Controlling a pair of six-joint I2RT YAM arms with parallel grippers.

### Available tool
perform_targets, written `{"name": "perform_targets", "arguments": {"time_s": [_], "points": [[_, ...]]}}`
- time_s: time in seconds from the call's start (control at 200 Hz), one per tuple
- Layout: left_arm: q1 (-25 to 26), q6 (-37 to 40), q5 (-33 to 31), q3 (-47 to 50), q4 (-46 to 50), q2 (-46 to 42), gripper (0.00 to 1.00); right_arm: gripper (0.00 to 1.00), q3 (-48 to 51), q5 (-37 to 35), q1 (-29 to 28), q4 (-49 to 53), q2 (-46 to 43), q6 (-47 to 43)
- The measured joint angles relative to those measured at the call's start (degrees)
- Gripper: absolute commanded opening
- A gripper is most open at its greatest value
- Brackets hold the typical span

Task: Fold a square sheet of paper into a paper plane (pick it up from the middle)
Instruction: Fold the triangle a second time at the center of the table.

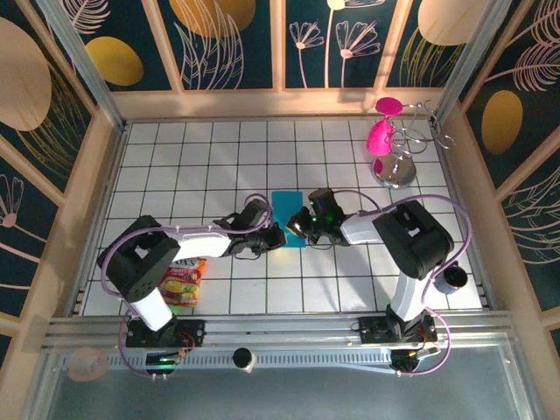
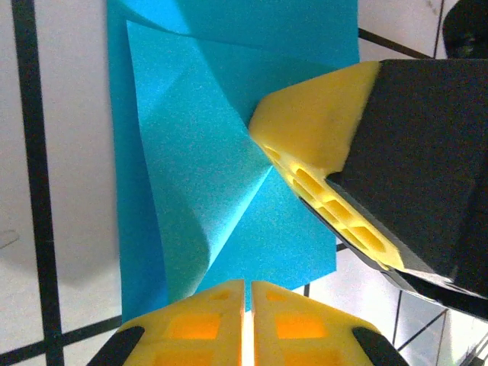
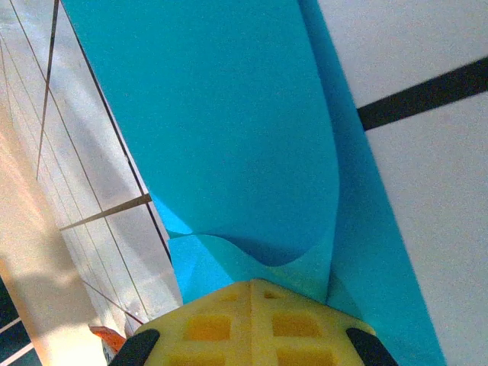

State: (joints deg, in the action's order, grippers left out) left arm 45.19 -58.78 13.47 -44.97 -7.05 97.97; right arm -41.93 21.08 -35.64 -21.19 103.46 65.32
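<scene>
Left wrist view catches an early fold: right gripper [image 2: 263, 149], fingers together, pins the turquoise sheet [image 2: 191, 152]; left gripper [image 2: 248, 320], nearly closed at the sheet's near edge, should crease next.

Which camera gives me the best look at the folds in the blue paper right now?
Left wrist: the square sheet of paper shows its creases and a curled flap, with the right gripper's finger pressing it. The right wrist view shows a smooth curved flap. The top view shows a small strip between both grippers.
</scene>
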Motion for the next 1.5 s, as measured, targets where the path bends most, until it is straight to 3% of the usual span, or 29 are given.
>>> {"name": "perform_targets", "arguments": {"time_s": [1.502], "points": [[-0.02, 1.70, -2.89, -3.17, 2.86, 3.19, 0.10, 0.00, 0.59, 0.22, 0.09, -1.11, 0.00, 0.00]]}}
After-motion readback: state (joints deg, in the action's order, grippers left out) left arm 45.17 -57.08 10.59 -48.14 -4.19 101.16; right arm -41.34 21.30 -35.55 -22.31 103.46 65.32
